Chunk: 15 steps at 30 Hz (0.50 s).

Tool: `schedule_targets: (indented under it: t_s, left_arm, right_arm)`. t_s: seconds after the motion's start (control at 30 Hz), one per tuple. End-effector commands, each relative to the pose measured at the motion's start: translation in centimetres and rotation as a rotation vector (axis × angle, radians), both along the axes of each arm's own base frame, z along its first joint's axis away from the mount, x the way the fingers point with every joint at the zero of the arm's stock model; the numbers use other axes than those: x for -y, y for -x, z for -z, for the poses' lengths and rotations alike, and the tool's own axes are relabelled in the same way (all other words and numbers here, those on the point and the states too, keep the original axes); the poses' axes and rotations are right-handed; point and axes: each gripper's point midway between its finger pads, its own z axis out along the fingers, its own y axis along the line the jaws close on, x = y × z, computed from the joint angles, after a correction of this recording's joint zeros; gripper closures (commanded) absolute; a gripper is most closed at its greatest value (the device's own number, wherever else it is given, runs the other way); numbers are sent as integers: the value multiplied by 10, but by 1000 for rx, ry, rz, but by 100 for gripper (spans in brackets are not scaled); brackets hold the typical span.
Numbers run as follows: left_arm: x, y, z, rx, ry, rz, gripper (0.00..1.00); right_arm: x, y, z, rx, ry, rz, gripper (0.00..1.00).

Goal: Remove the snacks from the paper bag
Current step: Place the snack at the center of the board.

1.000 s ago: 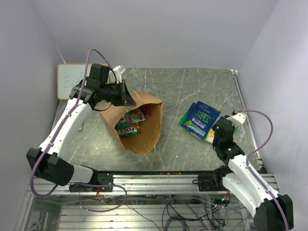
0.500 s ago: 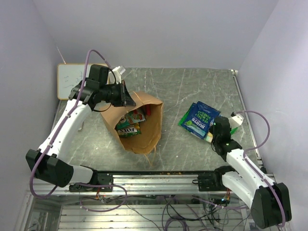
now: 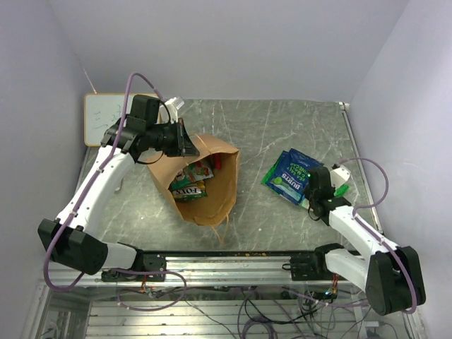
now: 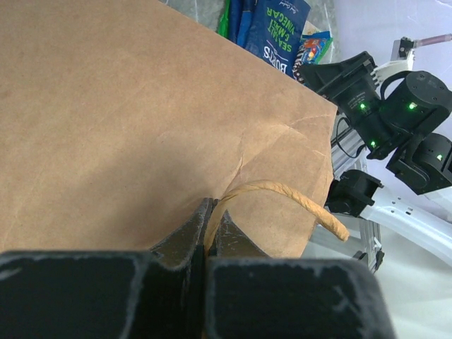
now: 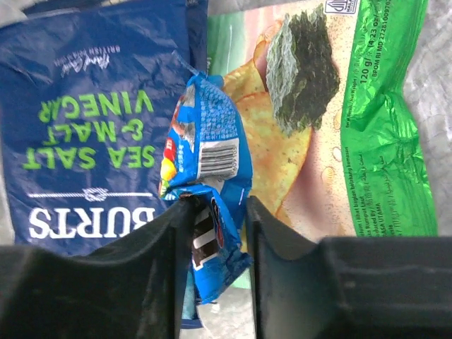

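**Q:** Where are the snacks?
**A:** Some show in the mouth of the paper bag (image 3: 212,194) on the surface (image 3: 282,127); others are piled well to its right.
**Q:** And the jaws?
**A:** The left gripper (image 4: 210,215) is clamped on the bag's twisted handle (image 4: 282,192). The right gripper (image 5: 217,208) stands part-open astride a small blue packet (image 5: 208,141).
**Q:** Handling?
**A:** Light, slick foil, probably — best pinched at a sealed edge.

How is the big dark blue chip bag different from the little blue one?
The dark blue Burts packet is bigger and lies flat; the little bright blue packet is small and crumpled. The Burts packet is underneath; the little one rests on top, between the right fingers. Both are shiny and outside the paper bag.
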Motion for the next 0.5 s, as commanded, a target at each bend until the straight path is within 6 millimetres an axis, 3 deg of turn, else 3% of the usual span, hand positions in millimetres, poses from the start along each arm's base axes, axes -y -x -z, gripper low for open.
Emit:
schedule_targets:
  t_s: [0.0,0.1,0.27,0.37,0.47]
  left_arm:
    - [3,4,-11,55,17,32,93]
    - [1,5,-12,56,10,29,93]
    - [0,5,-11,52,3,22,93]
    - [0,5,-11,45,7,21,93]
    - [0,6,-9,32,10,11,93]
  right_arm:
    - [-7,0,-6,-54,24,-102,57]
    - [-12,-5,-31,-22,58,-188,44]
    - [-28,-24,-97,139,216,-463,40]
    - [-67,-32,-131,269,267,-760,39]
    - [-121,-29,-163,446,266,-1090,40]
